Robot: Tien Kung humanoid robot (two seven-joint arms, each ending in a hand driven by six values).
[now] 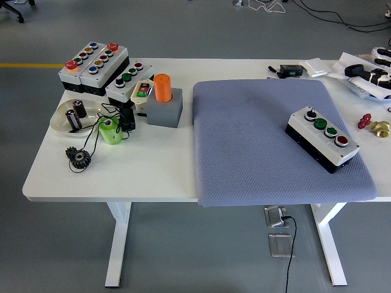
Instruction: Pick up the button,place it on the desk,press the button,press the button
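Item: white-topped, black-based four-button control box [323, 138], lying on the grey-blue fabric mat [256, 134] on the white desk [122, 174]; right robot hand visible, open above the table, left out of view; apparently placed, presses remaining.

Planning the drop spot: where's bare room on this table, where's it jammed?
Free: the grey mat left of the button box, and the white table along its near edge, right of the black gear. Crowded: far-left corner around the control boxes, clear dish, orange cylinder.
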